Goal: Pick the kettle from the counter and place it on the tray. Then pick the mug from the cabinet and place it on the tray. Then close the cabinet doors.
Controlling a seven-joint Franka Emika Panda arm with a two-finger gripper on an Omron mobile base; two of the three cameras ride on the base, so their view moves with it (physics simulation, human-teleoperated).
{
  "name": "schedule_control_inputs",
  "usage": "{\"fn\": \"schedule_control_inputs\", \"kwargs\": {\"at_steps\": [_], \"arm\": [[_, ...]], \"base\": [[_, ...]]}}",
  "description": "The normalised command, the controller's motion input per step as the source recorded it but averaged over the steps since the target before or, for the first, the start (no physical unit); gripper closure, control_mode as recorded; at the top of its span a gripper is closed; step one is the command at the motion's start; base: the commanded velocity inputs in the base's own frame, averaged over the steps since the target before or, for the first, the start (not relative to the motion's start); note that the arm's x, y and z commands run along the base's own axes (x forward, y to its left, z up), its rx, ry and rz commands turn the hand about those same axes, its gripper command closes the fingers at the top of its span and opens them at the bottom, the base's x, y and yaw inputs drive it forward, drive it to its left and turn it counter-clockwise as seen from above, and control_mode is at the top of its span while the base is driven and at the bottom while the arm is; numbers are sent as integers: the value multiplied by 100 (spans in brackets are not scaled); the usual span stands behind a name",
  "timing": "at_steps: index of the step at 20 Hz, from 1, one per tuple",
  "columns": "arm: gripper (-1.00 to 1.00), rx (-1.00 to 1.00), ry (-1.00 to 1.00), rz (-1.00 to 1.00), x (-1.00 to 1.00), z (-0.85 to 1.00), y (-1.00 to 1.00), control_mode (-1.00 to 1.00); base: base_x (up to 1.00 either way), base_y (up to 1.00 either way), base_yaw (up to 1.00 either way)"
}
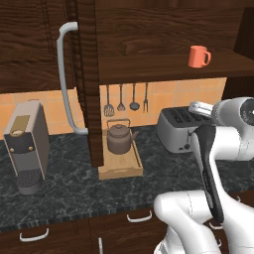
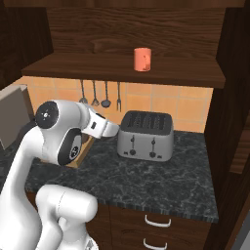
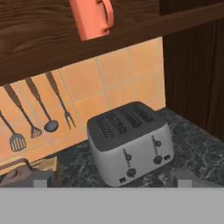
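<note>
The dark kettle (image 1: 119, 139) stands on the tan wooden tray (image 1: 120, 168), which lies on the dark marbled counter (image 1: 64, 188) under the open cabinet (image 1: 149, 30). The orange-red mug (image 1: 198, 56) sits upright on the cabinet shelf, also seen in the right base view as the mug (image 2: 142, 59) and at the top of the hand view as the mug (image 3: 92, 17). My gripper (image 3: 113, 180) is open and empty. It hangs above the counter in front of the toaster, below the mug and to the right of the tray. One cabinet door (image 1: 87, 84) stands open beside the tray.
A silver toaster (image 1: 177, 130) stands on the counter right of the tray. A coffee machine (image 1: 27, 146) is at the far left. Utensils (image 1: 126, 99) hang on the tiled wall. A dark wood panel (image 2: 232, 97) closes the right side. Drawers (image 2: 156, 222) run below the counter.
</note>
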Motion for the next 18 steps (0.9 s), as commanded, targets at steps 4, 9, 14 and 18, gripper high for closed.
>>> {"fn": "schedule_control_inputs", "kwargs": {"at_steps": [4,9,14,18], "arm": [[-100,-26,-9,1,-73,33,-34,-100],[-100,-29,-3,6,-53,57,-14,-100],[-100,-16,0,1,-35,66,0,-100],[-100,-7,0,0,-22,37,0,-100]], "base": [[0,0,0],[0,0,0],[0,0,0],[0,0,0]]}}
